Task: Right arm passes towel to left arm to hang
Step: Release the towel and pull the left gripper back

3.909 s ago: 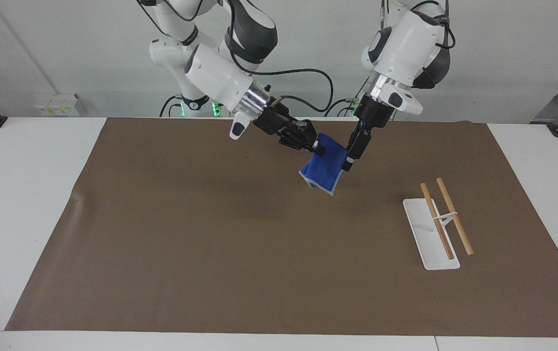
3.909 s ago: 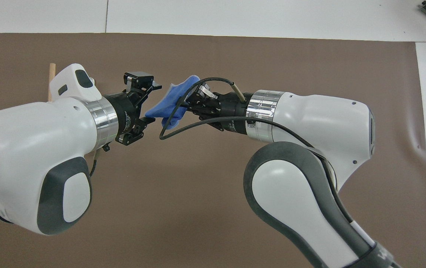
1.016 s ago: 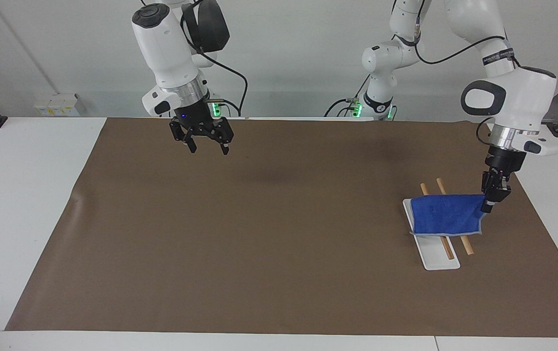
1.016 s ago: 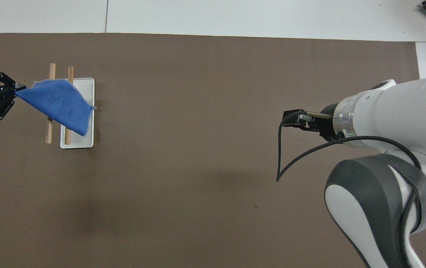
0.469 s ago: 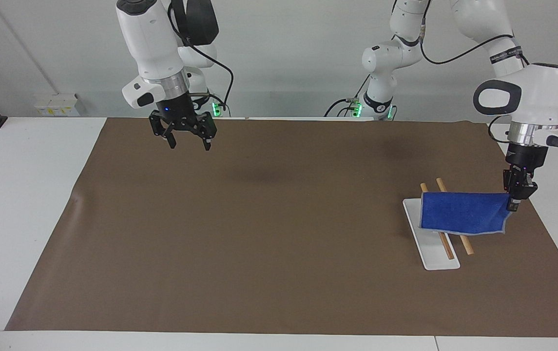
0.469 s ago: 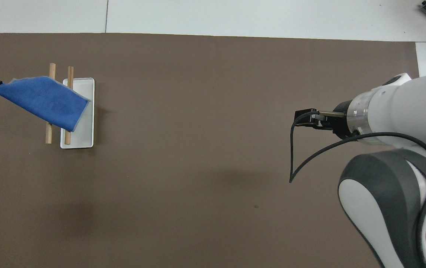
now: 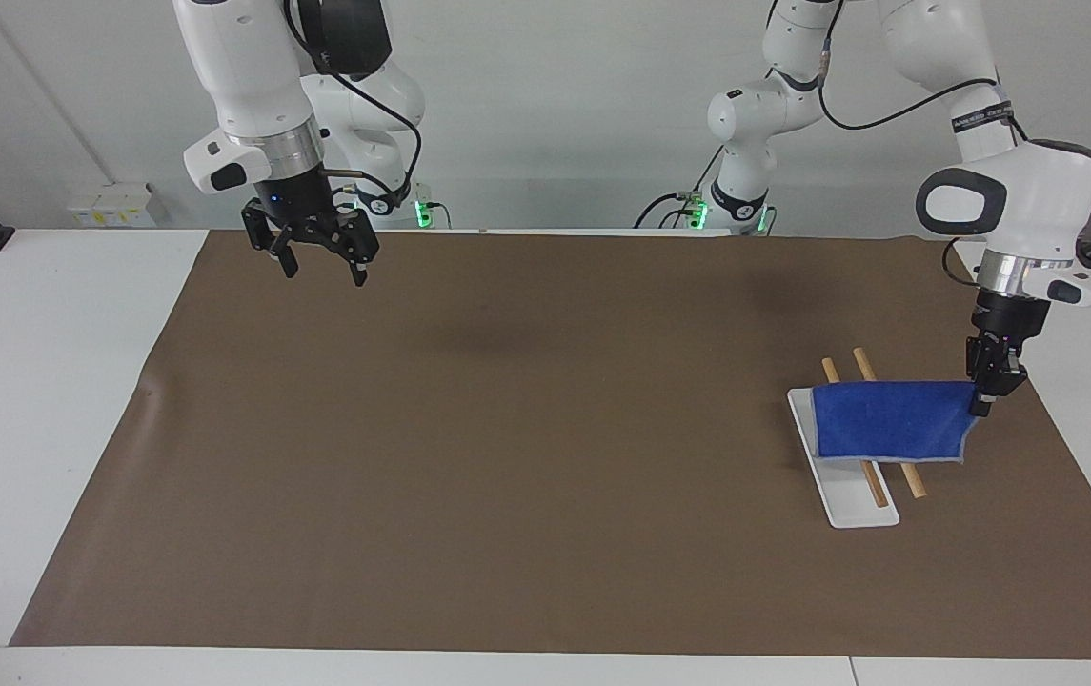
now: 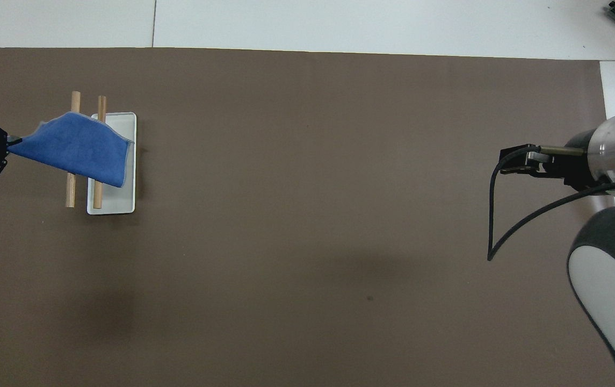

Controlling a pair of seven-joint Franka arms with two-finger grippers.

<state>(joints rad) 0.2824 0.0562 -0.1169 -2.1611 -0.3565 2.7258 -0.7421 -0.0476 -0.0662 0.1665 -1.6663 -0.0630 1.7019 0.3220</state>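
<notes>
The blue towel (image 7: 891,420) (image 8: 79,149) with a grey stitched edge lies spread across the two wooden rods of a small rack (image 7: 872,372) (image 8: 75,100) on a white base (image 7: 858,503) (image 8: 115,204). My left gripper (image 7: 981,405) (image 8: 11,141) is shut on one corner of the towel, at the side of the rack toward the left arm's end of the table. My right gripper (image 7: 320,269) hangs open and empty over the mat's edge nearest the robots, at the right arm's end; in the overhead view its fingers, wrist and cable (image 8: 533,161) show.
A brown mat (image 7: 507,457) (image 8: 307,242) covers most of the white table (image 7: 40,381). The rack stands on the mat near the left arm's end. A loose black cable (image 8: 500,231) hangs from the right arm's wrist.
The left gripper drew the towel's corner outward over the rods, then came back a little toward the rack. The right arm has kept retreating toward its own end of the table.
</notes>
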